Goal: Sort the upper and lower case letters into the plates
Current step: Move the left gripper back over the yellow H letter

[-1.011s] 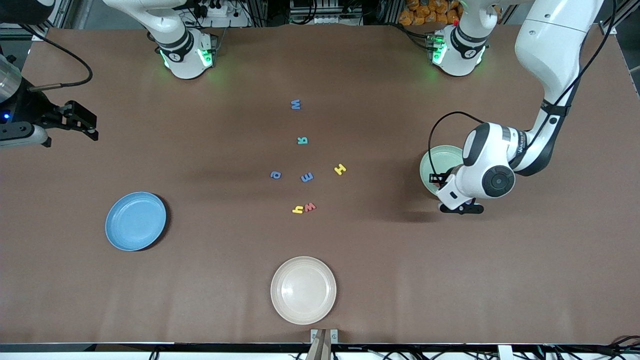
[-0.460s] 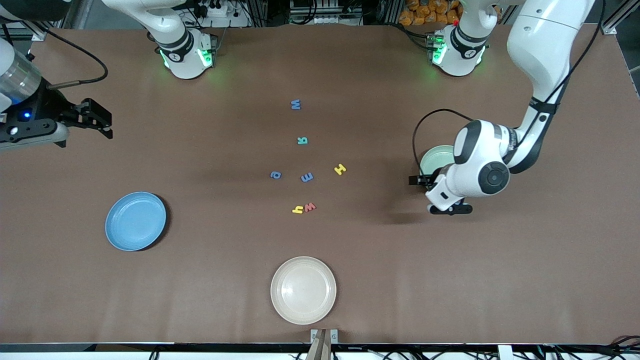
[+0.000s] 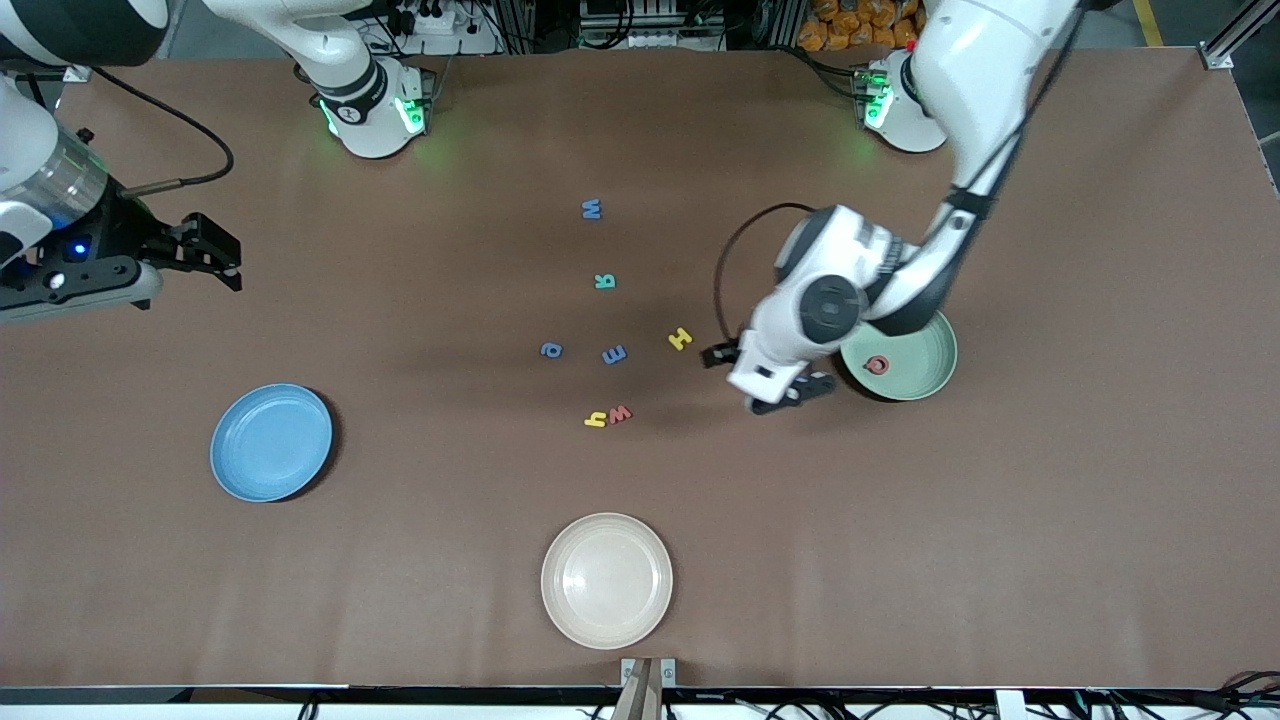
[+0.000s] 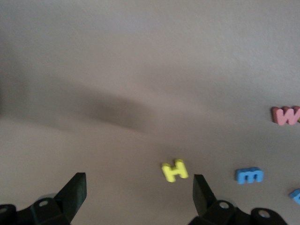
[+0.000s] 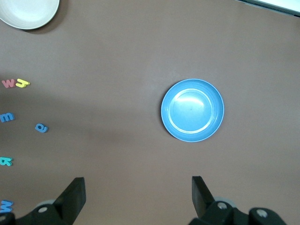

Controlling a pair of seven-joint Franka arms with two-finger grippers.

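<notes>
- Letters sit scattered mid-counter: yellow H point(image 3: 680, 338), blue m point(image 3: 614, 354), blue a point(image 3: 551, 350), teal R point(image 3: 604, 281), blue M point(image 3: 592, 208), and a yellow h point(image 3: 595, 419) touching a red w point(image 3: 620, 413).
- Left tool point(image 3: 768, 380) hangs low over the bare counter point(image 3: 1050, 520) between the yellow H and the mint green plate point(image 3: 925, 350), jaws spread wide, nothing in them.
- Inside that mint plate lies one red letter point(image 3: 877, 364); the left arm's body covers part of the rim.
- Left wrist view shows the fingers point(image 4: 75, 190) parted with the yellow H point(image 4: 175, 169) on the counter between them, plus a blue letter point(image 4: 249, 175) and the red w point(image 4: 286, 115); neither plate shows there.
- Right tool point(image 3: 205, 250) waits up in the air over the right arm's end of the counter, jaws wide, holding nothing.
- Right wrist view looks straight down on the blue plate point(image 5: 192, 110), which holds nothing, with the cream plate point(image 5: 28, 11) at the picture's edge.
- From the front, the blue plate point(image 3: 271, 441) lies toward the right arm's end, and the cream plate point(image 3: 607, 579) is nearest the front camera.
</notes>
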